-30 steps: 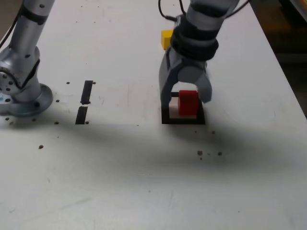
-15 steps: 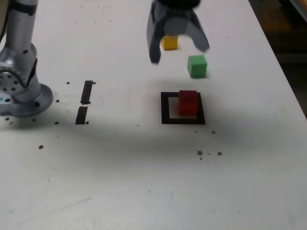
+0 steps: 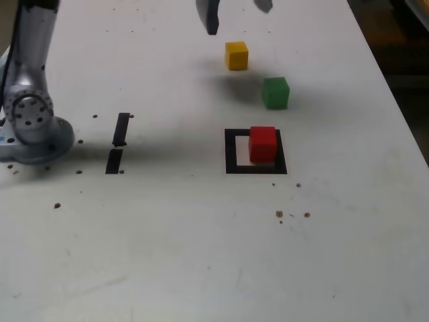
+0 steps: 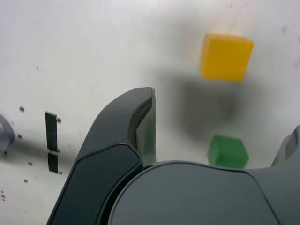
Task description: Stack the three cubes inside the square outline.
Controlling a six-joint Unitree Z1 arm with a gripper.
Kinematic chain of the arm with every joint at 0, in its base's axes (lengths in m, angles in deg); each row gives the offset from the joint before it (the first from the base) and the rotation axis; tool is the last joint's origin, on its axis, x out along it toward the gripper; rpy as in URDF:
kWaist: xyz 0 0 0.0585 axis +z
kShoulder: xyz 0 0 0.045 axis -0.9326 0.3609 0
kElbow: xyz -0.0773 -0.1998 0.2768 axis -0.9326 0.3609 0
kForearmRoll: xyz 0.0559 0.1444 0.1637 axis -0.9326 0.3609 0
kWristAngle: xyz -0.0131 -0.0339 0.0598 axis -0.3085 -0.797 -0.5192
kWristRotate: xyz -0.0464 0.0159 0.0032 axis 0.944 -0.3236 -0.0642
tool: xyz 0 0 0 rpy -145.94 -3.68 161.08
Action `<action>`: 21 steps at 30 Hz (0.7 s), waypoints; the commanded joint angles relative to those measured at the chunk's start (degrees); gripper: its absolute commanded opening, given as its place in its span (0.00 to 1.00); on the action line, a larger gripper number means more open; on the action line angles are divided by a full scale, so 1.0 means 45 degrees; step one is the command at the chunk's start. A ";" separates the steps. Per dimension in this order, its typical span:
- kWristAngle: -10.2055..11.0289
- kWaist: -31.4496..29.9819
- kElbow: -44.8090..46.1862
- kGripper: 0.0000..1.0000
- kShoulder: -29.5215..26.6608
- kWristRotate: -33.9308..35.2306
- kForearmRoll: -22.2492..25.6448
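Wrist view showed your pincer (image 4: 220,136) spread wide with nothing in it. One dark finger (image 4: 119,154) filled the near part of the picture, and the other one only peeked in at the edge. Past the fingers you could see the yellow cube (image 4: 226,56) and the green cube (image 4: 228,151) lying on the white counter (image 4: 93,47).

From the exterior view, only the finger tips showed at the top edge, high above the counter. The yellow cube sat nearly under them. The green cube sat near it, a bit toward the exterior view's right and closer to the square outline (image 3: 231,151). The red cube (image 3: 263,143) sat inside the outline, toward the side on the exterior view's right, and nothing was on top of it. Two short black strips (image 3: 118,143) lay well apart from it all, near the arm's base (image 3: 30,127).

So one cube was home, and two were left to stack, I think.

The cubes looked small, hard and light. I guess they won't squash, but their smooth sides may slip. You would do best to grab one by two flat sides facing each other, near the middle, not by the corners. A crooked grab could turn it, and then it would land crooked on the red one.
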 commanded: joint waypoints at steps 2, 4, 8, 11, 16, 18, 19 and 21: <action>0.0374 0.0339 -0.0349 0.98 0.0589 -0.0358 0.0009; 0.0551 0.0415 -0.0518 0.97 0.0926 -0.0483 0.0005; 0.0541 0.0429 -0.0622 0.96 0.1450 -0.0568 -0.0017; 0.0449 0.0420 -0.0469 0.93 0.1690 -0.0571 -0.0068; 0.0403 0.0415 -0.0413 0.90 0.2085 -0.0573 -0.0276; 0.0394 0.0415 -0.0443 0.88 0.2274 -0.0574 -0.0361; 0.0398 0.0415 -0.0464 0.87 0.2364 -0.0574 -0.0389; 0.0420 0.0414 -0.0520 0.85 0.2533 -0.0578 -0.0433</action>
